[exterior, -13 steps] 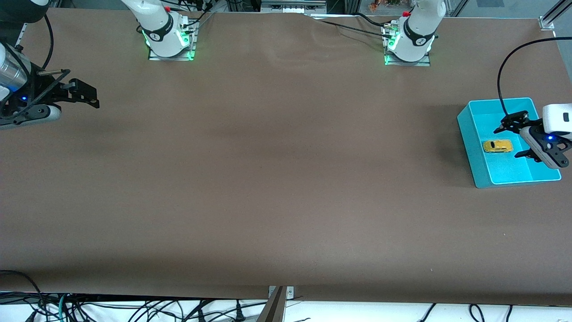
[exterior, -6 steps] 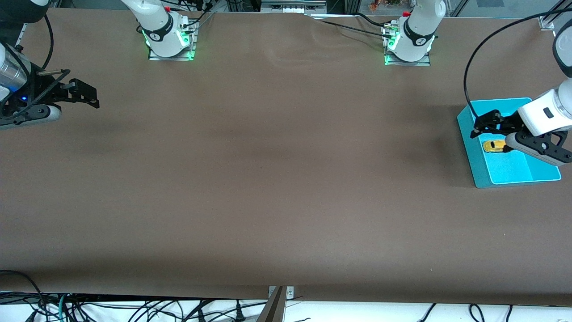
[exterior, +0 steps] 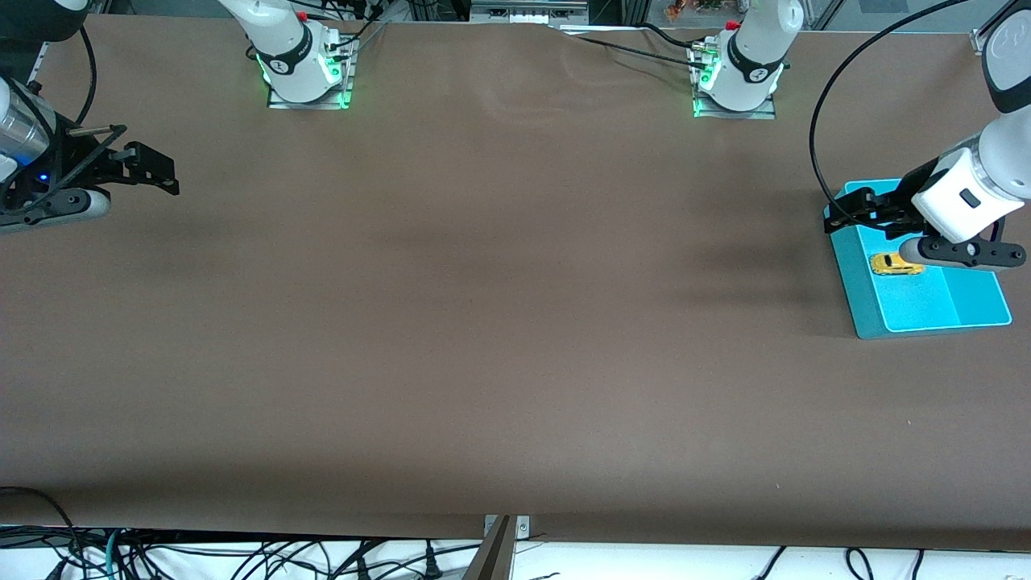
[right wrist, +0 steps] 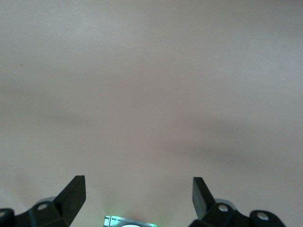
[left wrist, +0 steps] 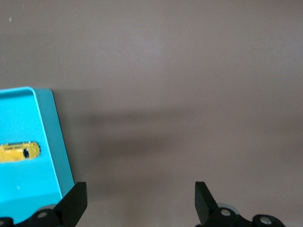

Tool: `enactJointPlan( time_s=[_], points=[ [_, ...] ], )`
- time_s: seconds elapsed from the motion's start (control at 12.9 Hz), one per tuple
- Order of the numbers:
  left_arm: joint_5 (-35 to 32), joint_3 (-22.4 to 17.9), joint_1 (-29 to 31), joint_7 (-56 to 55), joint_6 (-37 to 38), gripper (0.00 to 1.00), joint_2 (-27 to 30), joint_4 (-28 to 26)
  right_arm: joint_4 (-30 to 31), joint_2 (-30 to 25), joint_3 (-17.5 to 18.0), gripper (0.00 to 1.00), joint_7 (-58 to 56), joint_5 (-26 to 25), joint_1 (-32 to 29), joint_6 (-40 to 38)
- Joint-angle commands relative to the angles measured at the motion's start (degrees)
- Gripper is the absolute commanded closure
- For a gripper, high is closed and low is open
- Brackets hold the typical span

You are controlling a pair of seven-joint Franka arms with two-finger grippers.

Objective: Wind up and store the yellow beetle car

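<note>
In the teal bin (exterior: 862, 322), yellow beetle car (exterior: 895, 264)

We see the yellow car (exterior: 896, 263) (left wrist: 18, 152) resting on its wheels inside the teal bin (exterior: 854, 290) (left wrist: 54, 142), lying lengthwise near the bin wall facing the table's middle, free of any grip.

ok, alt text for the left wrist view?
Yellow car lies in a turquoise bin at the frame's edge, on a bare brown table. The left tool is open and empty, its two black fingertips over the table just outside the bin wall.
</note>
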State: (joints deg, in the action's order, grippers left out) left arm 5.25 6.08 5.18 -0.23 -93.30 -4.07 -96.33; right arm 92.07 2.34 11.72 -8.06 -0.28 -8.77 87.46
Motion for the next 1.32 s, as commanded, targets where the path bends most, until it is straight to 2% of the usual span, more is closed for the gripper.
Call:
enactJointPlan(
  time_s=[0.0,1.24],
  points=[
    [0.37,-1.33,-1.05,-2.75,1.81,0.00,0.47,0.80,-1.28,0.39,-0.11,0.00,-0.56,0.19,-0.10,-1.15],
    [0.98,-1.07,0.09,-1.96,1.81,0.00,-0.50,0.88,-0.49,-0.05,-0.11,0.00,-0.03,1.68,-0.10,-0.54]
  ],
)
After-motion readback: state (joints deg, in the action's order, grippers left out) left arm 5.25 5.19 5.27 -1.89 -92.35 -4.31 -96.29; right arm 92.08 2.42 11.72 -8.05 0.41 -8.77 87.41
